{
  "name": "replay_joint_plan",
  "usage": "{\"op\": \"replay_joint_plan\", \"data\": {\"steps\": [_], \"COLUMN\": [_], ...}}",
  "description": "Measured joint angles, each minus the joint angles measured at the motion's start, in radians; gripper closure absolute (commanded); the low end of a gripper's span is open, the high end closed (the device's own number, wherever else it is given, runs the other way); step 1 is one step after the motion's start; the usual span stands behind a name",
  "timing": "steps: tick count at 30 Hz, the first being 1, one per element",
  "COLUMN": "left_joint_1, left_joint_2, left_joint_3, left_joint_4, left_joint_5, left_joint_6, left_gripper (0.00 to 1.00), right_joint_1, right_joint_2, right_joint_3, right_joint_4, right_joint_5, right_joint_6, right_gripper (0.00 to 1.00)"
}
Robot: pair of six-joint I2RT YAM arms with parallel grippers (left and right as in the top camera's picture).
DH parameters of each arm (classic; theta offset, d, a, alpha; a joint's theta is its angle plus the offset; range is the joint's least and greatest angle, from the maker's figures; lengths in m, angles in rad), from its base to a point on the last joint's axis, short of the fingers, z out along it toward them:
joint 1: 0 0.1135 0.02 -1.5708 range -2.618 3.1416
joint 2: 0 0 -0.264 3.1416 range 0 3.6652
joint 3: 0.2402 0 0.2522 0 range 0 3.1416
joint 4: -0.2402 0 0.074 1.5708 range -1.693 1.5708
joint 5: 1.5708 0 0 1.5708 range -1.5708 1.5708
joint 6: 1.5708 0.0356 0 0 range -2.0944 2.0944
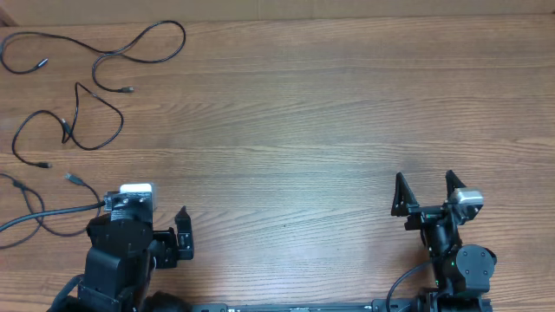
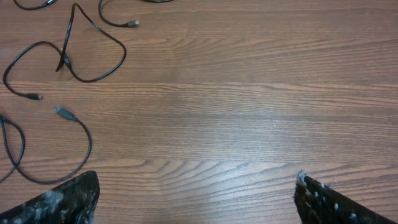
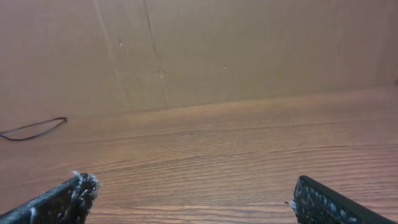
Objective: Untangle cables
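Cables point(image 1: 66, 130) lie as separate loose strands over the far-left part of the bench point(image 1: 303, 113). No knot shows, though at the left edge I cannot tell whether two strands cross. I judge the untangling largely done. One strand curls just beside the left arm's base. Left hand point(image 2: 196, 186) hovers high, fingers wide apart and empty, facing the strands, probably so it can reach them. Right hand point(image 1: 424, 180), likewise spread and empty, sits well apart at the near-right edge, out of the way.
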Motion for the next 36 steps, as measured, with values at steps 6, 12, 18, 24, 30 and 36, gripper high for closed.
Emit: {"op": "replay_joint_plan", "data": {"steps": [6,12,18,24,30,36], "left_joint_1": [0.000,0.000,0.000,0.000,0.000,0.000], "left_joint_2": [0.000,0.000,0.000,0.000,0.000,0.000], "left_joint_3": [0.000,0.000,0.000,0.000,0.000,0.000], "left_joint_4": [0.000,0.000,0.000,0.000,0.000,0.000], "left_joint_5": [0.000,0.000,0.000,0.000,0.000,0.000], "left_joint_6": [0.000,0.000,0.000,0.000,0.000,0.000], "left_gripper": [0.00,0.00,0.01,0.01,0.00,0.01], "right_joint_1": [0.000,0.000,0.000,0.000,0.000,0.000], "right_joint_2": [0.000,0.000,0.000,0.000,0.000,0.000], "right_joint_3": [0.000,0.000,0.000,0.000,0.000,0.000], "right_joint_4": [0.000,0.000,0.000,0.000,0.000,0.000], "right_joint_5": [-0.001,0.000,0.000,0.000,0.000,0.000], "right_joint_6": [-0.060,-0.139,-0.133,-0.131,-0.129,-0.129], "right_gripper": [0.00,0.00,0.00,0.00,0.00,0.00]}}
